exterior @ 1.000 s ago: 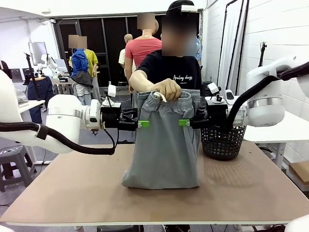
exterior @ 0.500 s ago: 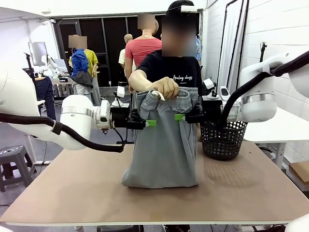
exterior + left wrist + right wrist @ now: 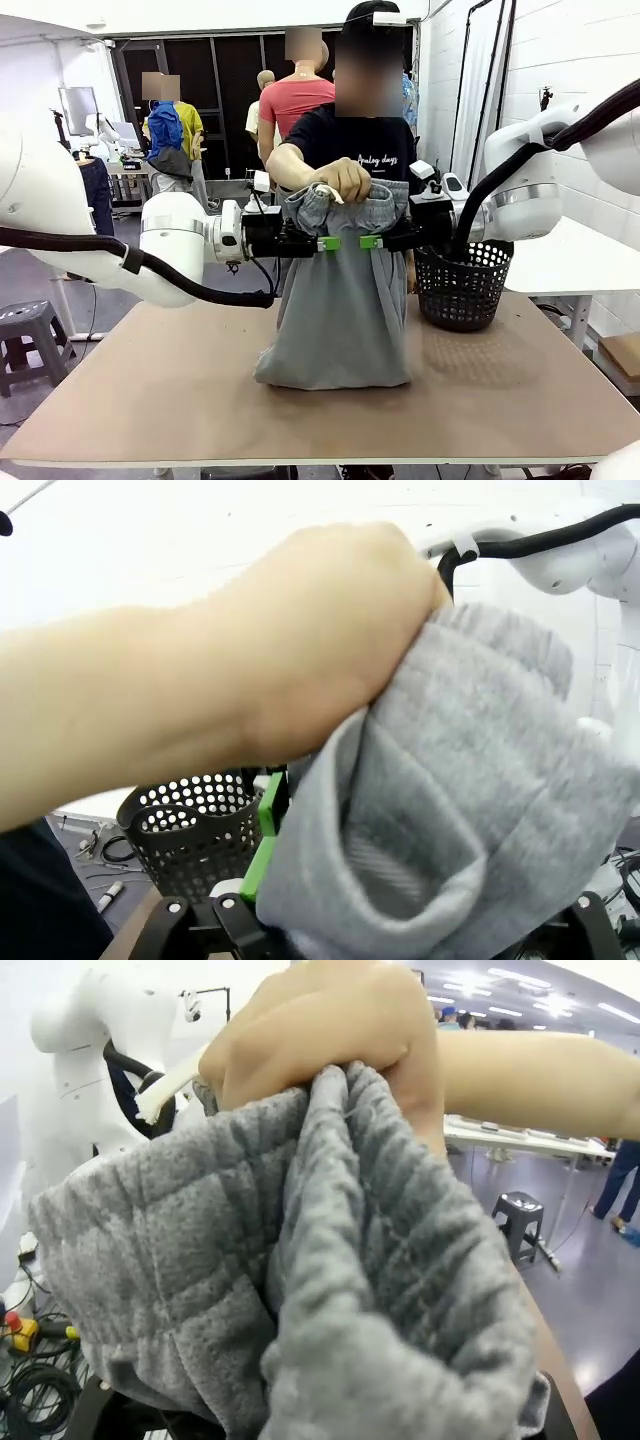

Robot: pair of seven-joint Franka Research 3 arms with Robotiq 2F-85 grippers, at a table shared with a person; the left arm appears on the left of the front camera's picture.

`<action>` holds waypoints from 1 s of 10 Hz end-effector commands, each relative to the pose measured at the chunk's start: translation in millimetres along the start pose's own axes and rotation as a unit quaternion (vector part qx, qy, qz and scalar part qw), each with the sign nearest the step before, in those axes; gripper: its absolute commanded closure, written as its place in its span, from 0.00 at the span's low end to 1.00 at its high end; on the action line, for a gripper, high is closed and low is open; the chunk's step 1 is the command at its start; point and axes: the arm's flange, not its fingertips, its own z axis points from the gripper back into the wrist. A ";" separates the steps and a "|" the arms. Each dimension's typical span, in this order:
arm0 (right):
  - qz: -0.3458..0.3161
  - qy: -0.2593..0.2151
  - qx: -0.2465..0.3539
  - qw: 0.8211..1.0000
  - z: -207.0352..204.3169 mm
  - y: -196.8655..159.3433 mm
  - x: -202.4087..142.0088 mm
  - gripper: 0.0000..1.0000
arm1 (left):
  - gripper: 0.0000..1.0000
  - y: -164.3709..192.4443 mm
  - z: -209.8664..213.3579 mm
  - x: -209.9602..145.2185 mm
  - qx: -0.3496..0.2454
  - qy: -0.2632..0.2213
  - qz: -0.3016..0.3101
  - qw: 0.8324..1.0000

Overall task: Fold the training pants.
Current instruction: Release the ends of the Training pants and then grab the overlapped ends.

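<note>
Vertically, training pants [image 3: 345, 310] hang waistband-up; left gripper [image 3: 328, 243], right gripper [image 3: 370, 241] flank them, closure unclear.

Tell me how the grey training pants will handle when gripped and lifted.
Probably floppy: the training pants hang limp from the person's hand and their lower end crumples on the table. Likely light, since one hand holds them up. The thick jersey seems unlikely to slip, but may sag between the left gripper and right gripper.
</note>
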 end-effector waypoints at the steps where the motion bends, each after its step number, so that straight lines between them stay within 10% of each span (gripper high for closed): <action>1: -0.007 0.014 0.005 1.000 2.5 -6.5 4.4 0.00 | 0.00 -11.6 -0.1 13.5 0.049 0.030 -0.032 0.998; 5: 0.008 -0.004 0.017 1.000 1.8 -7.1 9.4 0.00 | 0.00 -19.0 9.3 8.2 0.061 0.038 -0.029 0.997; 6: 0.008 -0.013 0.022 1.000 2.6 -6.5 11.2 0.19 | 0.00 -17.5 8.6 4.7 0.064 0.033 -0.022 0.997; 10: -0.027 -0.003 0.010 1.000 16.7 -12.1 5.7 0.98 | 0.79 -17.5 11.8 9.5 0.065 0.018 -0.055 0.996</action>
